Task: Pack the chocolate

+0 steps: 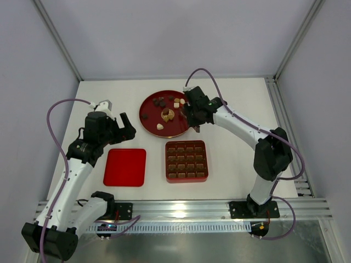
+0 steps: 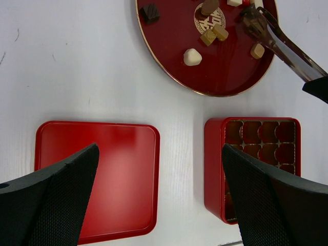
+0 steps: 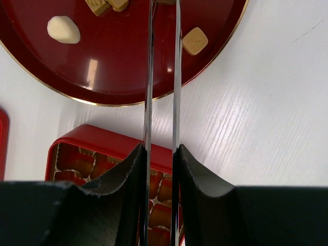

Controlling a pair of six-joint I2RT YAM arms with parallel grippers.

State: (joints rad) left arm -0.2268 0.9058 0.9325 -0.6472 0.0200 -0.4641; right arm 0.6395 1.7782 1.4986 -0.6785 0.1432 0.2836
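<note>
Overhead: chocolate (image 1: 168, 114) in loose pieces on a round red plate (image 1: 147, 119); red box (image 1: 186, 161) and flat lid (image 1: 125, 167) side by side, nearer the arms.
Left wrist: left gripper (image 2: 160, 148) spread wide, lid and box below it; tongs (image 2: 279, 41) reaching over the plate.
Right wrist: right gripper (image 3: 160, 148) pinching the tongs, blades nearly together over the plate.

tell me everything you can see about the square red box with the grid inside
The square red box is a shallow, glossy tray with rounded corners. It holds a brown insert of four-by-four cells with golden edges. It sits flat and lidless on the white table, just on the near side of the round red plate and to the right of the flat red lid, apart from both. The cells in view look empty. Nothing touches it.
</note>
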